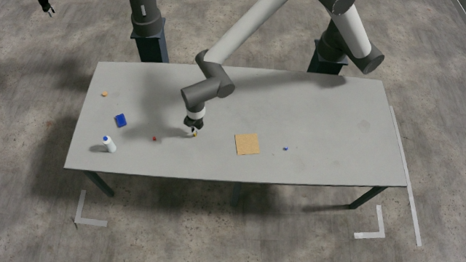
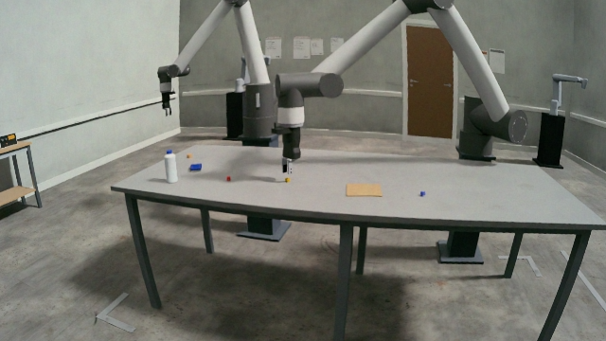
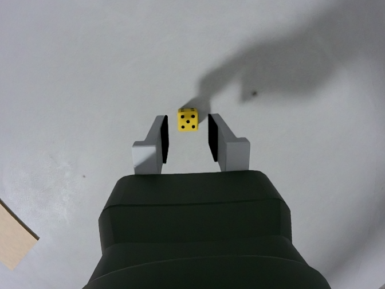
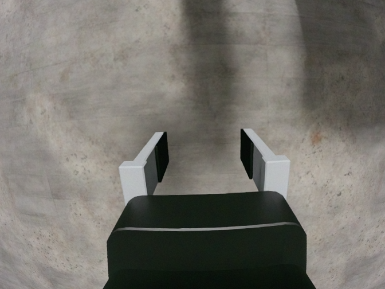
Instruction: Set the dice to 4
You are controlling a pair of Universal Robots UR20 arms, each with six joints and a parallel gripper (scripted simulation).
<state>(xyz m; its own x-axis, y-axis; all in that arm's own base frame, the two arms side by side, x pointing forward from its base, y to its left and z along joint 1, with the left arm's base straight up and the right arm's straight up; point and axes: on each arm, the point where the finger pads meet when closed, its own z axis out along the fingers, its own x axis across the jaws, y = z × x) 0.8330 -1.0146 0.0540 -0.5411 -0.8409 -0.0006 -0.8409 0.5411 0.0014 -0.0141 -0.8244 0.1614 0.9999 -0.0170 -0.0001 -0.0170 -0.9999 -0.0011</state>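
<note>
The yellow die (image 1: 195,135) (image 2: 287,180) (image 3: 187,121) sits flat on the table with 5 on top, left of the tan mat (image 1: 247,144) (image 2: 364,190) (image 3: 15,245). My left gripper (image 1: 194,131) (image 2: 287,170) (image 3: 188,129) is partly open and empty, just above the yellow die, its fingers to either side of it in the left wrist view. The blue die (image 1: 285,148) (image 2: 422,193) lies right of the mat. The red die (image 1: 154,138) (image 2: 228,178) lies off the mat, to the left. Their top numbers are too small to read. My right gripper (image 1: 51,13) (image 2: 168,113) (image 4: 204,145) is open and empty, beyond the table.
A white bottle (image 1: 110,145) (image 2: 170,169) with a blue cap stands near the table's left end. A blue box-like object (image 1: 121,120) (image 2: 195,167) and a small orange object (image 1: 105,94) (image 2: 188,155) lie behind it. The left arm reaches over the middle of the table.
</note>
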